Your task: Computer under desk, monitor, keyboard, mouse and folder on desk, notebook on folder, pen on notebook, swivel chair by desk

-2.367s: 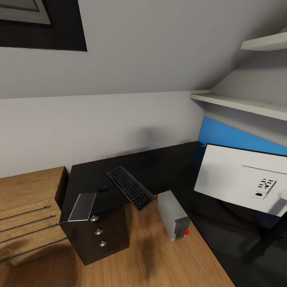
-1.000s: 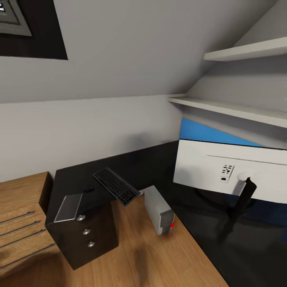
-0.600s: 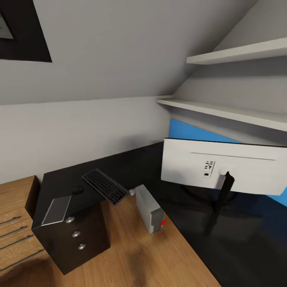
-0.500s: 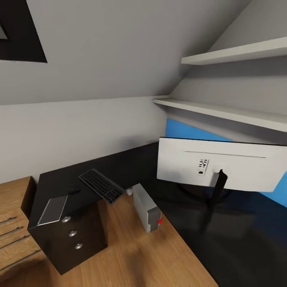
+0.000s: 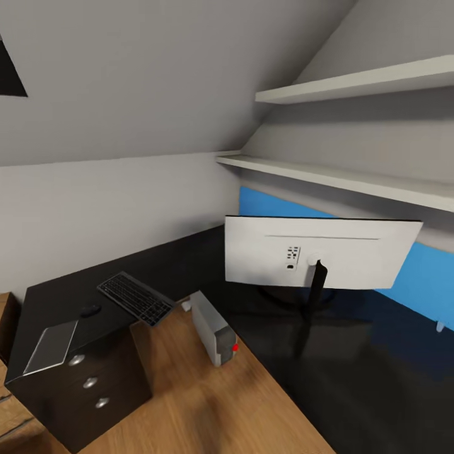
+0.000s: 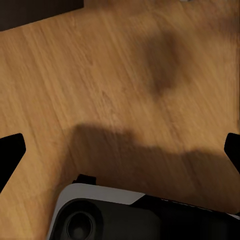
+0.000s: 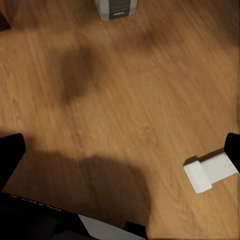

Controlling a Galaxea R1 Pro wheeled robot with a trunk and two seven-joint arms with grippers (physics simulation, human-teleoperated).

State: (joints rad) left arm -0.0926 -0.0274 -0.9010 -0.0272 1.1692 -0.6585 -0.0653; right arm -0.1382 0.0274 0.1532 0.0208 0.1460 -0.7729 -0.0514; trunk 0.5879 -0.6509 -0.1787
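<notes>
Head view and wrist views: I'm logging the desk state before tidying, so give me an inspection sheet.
Surface: desk, glossy black top.
Job's things: monitor upright on the desk, light-grey back facing the camera; keyboard on the desk, one end overhanging the edge; mouse beside it; computer on the wooden floor by the desk.
Clutter: flat grey sheet above the drawers.
Pincers: left pincer and right pincer open, empty, over the floor.
Cables: nothing seen.
Surroundings: wall shelves, blue back panel.
</notes>
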